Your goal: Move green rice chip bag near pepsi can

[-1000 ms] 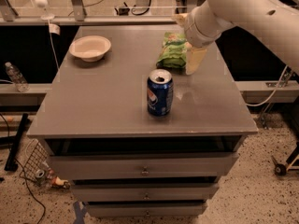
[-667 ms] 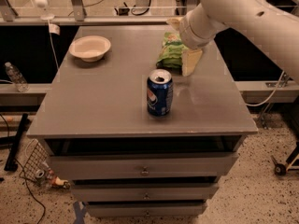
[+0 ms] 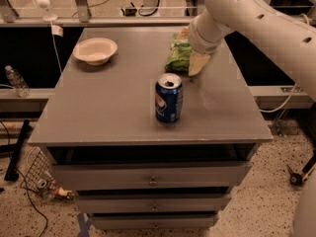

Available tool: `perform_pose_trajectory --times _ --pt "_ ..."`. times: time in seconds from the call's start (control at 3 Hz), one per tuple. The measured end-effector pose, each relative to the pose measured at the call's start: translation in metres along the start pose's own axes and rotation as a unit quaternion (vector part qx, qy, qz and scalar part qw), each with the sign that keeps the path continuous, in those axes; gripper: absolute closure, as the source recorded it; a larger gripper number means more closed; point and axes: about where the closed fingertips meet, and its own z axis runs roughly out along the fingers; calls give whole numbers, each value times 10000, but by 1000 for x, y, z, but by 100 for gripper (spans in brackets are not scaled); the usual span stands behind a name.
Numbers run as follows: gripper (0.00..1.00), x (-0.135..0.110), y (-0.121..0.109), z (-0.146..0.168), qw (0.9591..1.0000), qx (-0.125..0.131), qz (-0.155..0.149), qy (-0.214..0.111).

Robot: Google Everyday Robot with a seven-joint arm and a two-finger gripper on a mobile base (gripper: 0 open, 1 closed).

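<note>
my claw [image 3: 194, 65] is down at the far side of the table [image 3: 98, 112], right of the middle, pressed close against the right edge of the green rice chip bag [image 3: 177, 57]. a pale part of the claw slants down just beside the bag, its tip still a little above the table top. the claw's other finger shows over the far end of the bag, partly hidden by my own wrist, so i cannot tell whether it is clenched on the bag or released.

my arm [image 3: 256, 19] comes in from the upper right, thick and white, and bends down to the bag.

the bag sits on the table, crumpled, with its top end tucked under my wrist. the pepsi can [image 3: 169, 98] stands upright nearer the front edge, about in the middle of the table, its silver top showing an opened mouth. the can is in front of the bag and a little to its left, near it but apart, with bare table between them.

a white bowl [image 3: 95, 51] rests on the far left part of the table, well apart from both. under the table top are drawers [image 3: 153, 177] with small knobs. a clear plastic bottle [image 3: 17, 81] stands off to the left, beyond the table.
</note>
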Motion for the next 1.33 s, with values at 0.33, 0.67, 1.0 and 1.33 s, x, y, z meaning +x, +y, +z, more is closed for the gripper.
perform_pose_trajectory --times 0.33,0.67,1.0,1.33 --pt "49 6 2 7 9999 -93 62 16" --pt "72 11 5 7 9998 -154 117 8" --pt "100 13 2 -19 9999 -4 113 -56" --pt "100 13 2 -50 9997 119 77 -177"
